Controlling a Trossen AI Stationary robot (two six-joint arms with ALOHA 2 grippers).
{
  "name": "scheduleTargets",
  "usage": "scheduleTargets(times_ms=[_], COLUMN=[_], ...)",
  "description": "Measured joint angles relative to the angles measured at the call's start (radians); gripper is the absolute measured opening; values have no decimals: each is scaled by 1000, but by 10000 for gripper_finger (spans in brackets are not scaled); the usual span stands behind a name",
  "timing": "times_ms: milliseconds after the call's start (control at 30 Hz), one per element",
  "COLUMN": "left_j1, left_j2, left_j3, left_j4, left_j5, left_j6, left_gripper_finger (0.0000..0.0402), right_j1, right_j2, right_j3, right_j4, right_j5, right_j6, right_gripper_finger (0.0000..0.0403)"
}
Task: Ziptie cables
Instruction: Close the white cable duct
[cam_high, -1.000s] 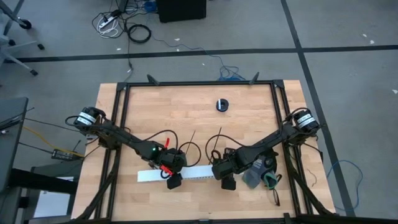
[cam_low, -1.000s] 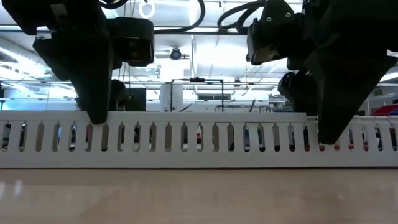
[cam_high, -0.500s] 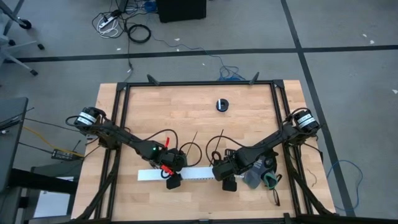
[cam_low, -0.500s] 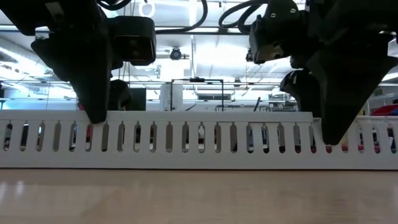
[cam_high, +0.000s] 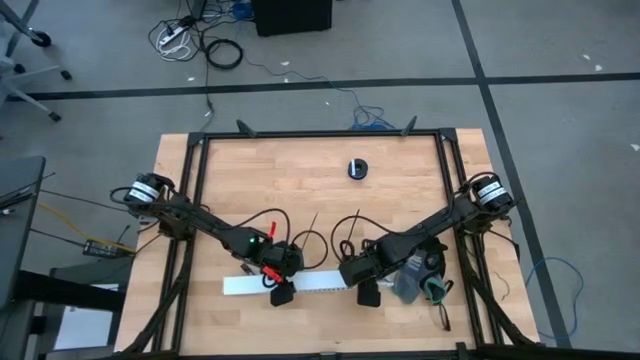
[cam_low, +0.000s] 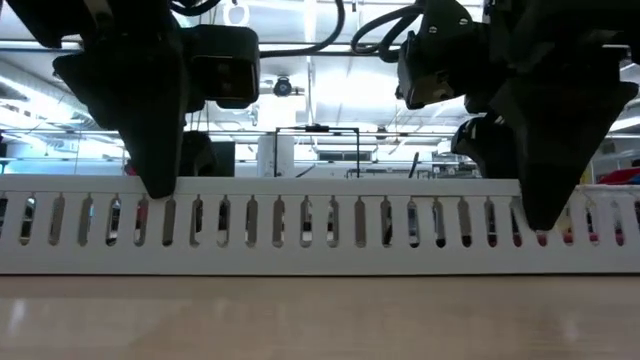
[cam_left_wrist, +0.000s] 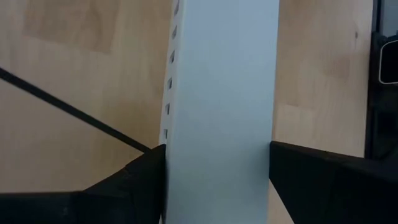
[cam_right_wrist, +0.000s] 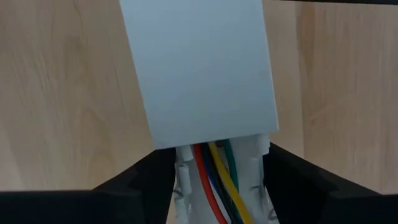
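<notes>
The channel (cam_high: 290, 283) sits slightly lower than before, clamped by both the left gripper (cam_left_wrist: 217, 165) and right gripper (cam_right_wrist: 217, 163); only the right wrist view shows cables (cam_right_wrist: 214, 180) inside.

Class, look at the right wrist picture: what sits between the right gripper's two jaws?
The open end of the white slotted channel, with the cables running out of it, red, yellow, blue and green. The jaws flank its sides.

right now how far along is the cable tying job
Early. Done: the coloured cables lie inside the white slotted channel, its flat cover reaching nearly to the end. In hand: the left gripper and right gripper each clamp the channel across its width, one near each end. Left: no ziptie is around the cables; two thin black zipties show beyond the channel.
</notes>
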Motion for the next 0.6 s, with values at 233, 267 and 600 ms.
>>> scheduleTargets(times_ms=[233, 267, 600], left_j1=[0, 1, 6], left_j2=[35, 35, 36], left_j3=[33, 34, 35], left_j4=[1, -5, -36], left_j5=[-8, -9, -30], left_j6=[-13, -13, -36], left_gripper_finger=[241, 241, 241], right_j1=[0, -1, 9], right_j2=[0, -1, -14], right_j3=[0, 3, 116], right_j4=[-17, -29, -199], right_j5=[-53, -62, -21], right_j6=[6, 12, 14], right_gripper_finger=[215, 217, 261])
